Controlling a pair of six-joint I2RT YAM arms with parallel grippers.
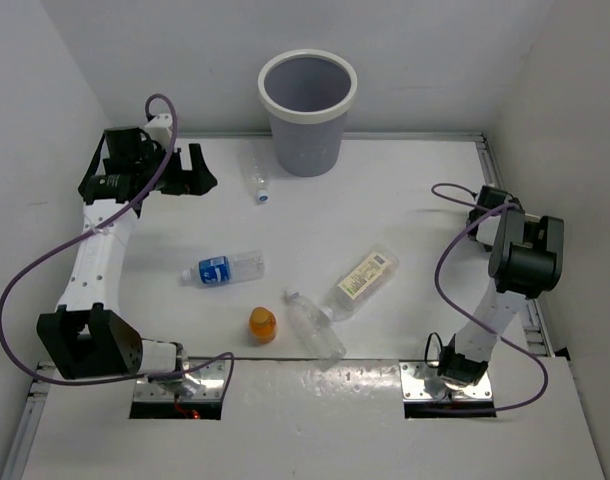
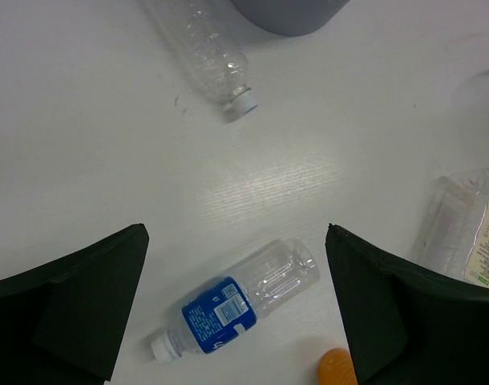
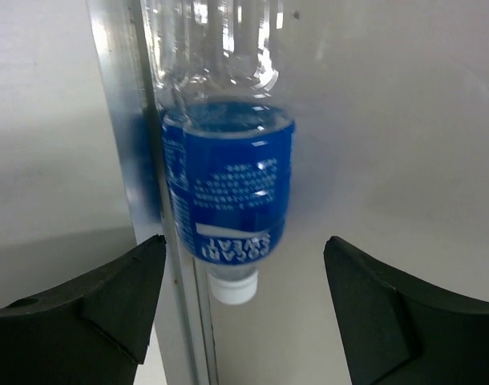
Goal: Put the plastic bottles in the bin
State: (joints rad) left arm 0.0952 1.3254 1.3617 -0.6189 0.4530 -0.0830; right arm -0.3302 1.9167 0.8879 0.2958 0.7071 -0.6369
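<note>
The grey bin (image 1: 307,110) stands at the back centre. Five bottles show on the table in the top view: a tiny clear one with a blue cap (image 1: 256,178), a blue-labelled one (image 1: 221,269), a squat orange one (image 1: 262,324), a plain clear one (image 1: 313,325) and a cream-labelled one (image 1: 360,282). My left gripper (image 1: 197,172) is open and empty, up above the table. Its wrist view shows the blue-labelled bottle (image 2: 236,309) below the open jaws (image 2: 235,233). My right gripper (image 1: 485,205) is open. Its wrist view (image 3: 244,241) shows another blue-labelled bottle (image 3: 228,184) between the jaws, untouched.
A metal rail (image 3: 124,120) runs beside the bottle in the right wrist view; that bottle is hidden in the top view. The left wrist view also shows the tiny bottle (image 2: 212,56), the bin's base (image 2: 288,12), the cream-labelled bottle (image 2: 469,233) and the orange bottle (image 2: 337,367).
</note>
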